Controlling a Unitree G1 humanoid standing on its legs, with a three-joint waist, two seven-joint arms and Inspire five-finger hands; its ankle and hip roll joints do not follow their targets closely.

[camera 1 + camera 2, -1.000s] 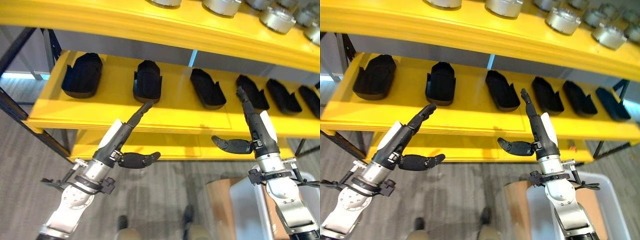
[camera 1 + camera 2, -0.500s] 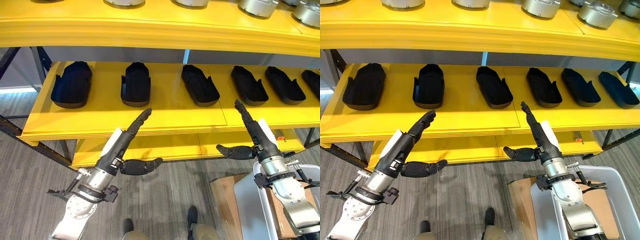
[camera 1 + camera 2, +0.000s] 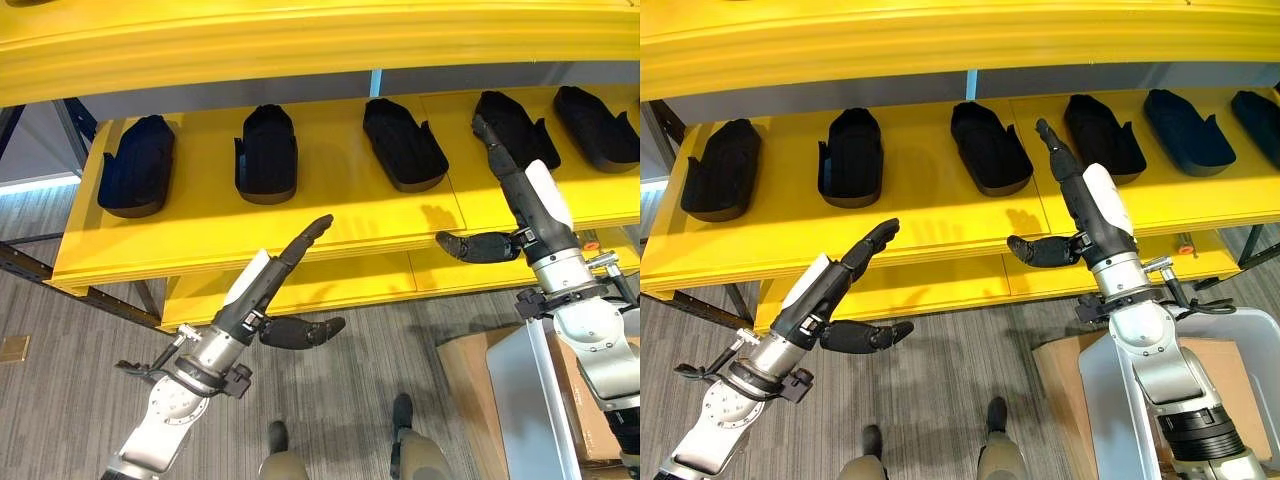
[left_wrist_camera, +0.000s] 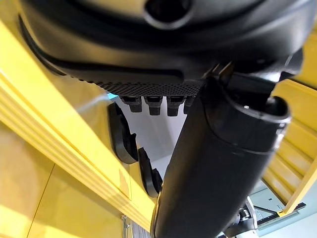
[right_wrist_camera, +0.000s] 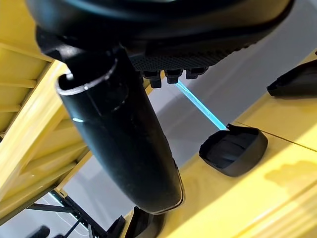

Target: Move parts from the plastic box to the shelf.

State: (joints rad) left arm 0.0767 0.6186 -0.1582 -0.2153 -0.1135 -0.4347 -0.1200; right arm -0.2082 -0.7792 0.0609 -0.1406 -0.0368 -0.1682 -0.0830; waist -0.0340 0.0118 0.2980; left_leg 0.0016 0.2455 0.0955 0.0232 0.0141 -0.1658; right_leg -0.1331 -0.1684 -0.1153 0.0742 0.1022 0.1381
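Pretty bright overall, light's coming from above. The yellow shelf (image 3: 330, 215) bows at the edges, and wrist shots go blurry up close.

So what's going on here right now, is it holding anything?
No, both hands are empty. The left hand and the right hand are raised in front of the yellow shelf, fingers straight and thumbs out to the side. A row of black parts lies along the middle shelf level. The right hand's fingertips reach up near one of them, without gripping it. The grey plastic box sits low on the right, beside the right arm.
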